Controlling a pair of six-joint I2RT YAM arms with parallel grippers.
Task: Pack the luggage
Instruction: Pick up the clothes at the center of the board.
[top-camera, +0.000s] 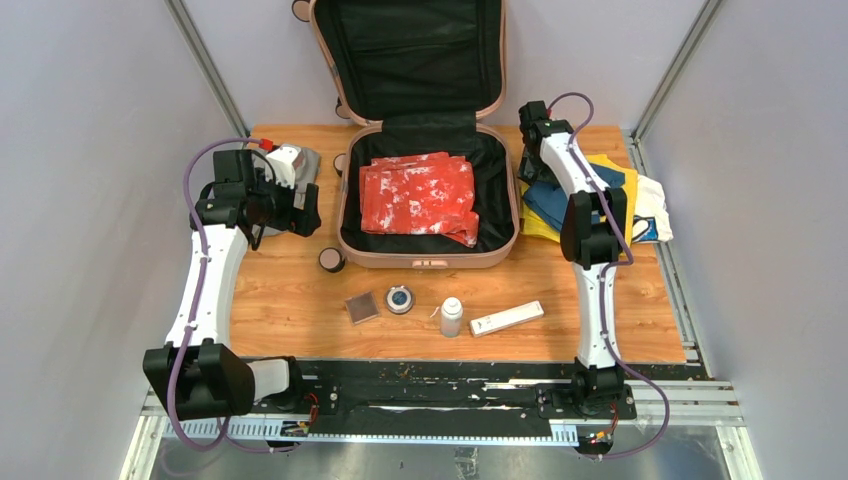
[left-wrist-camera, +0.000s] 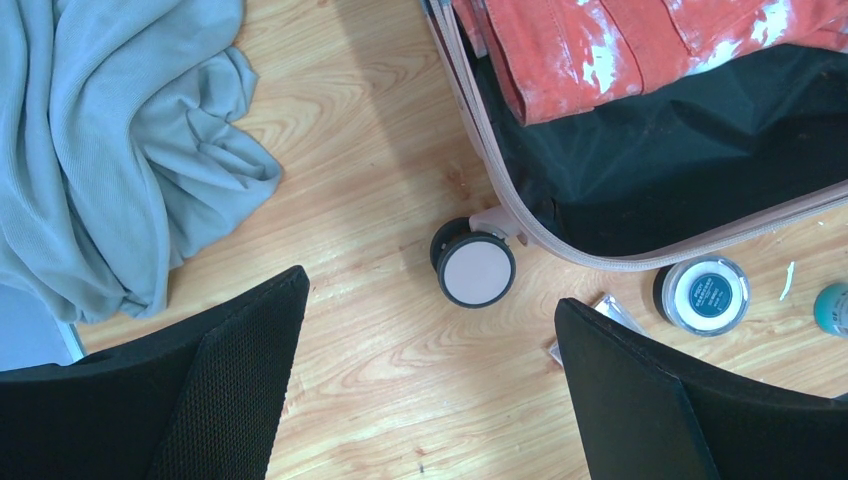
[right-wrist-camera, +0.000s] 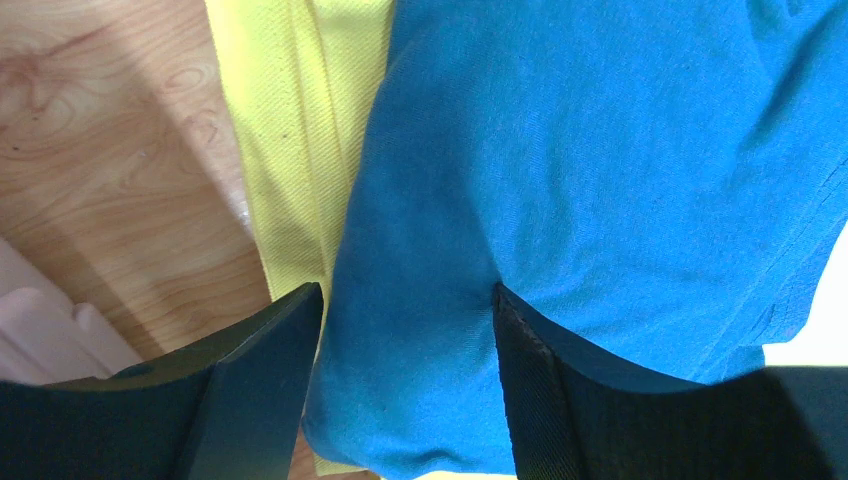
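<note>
Though my right gripper (right-wrist-camera: 408, 300) straddles bunched blue knit cloth (right-wrist-camera: 600, 150), only its wrist view shows contact, and I can't tell if it's clamped; the open pale pink hard-shell suitcase (top-camera: 400, 261) lies just to its left. My left gripper (left-wrist-camera: 430, 288) gapes wide.

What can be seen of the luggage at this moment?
The luggage is a pale pink hard-shell suitcase with rounded corners and black fabric lining. It lies open at the far middle of the wooden table, base flat, lid raised behind it. A folded red cloth with white blotches lies in the base, leaving bare lining around it. A small black wheel with a pink cap shows at its near left corner.
</note>
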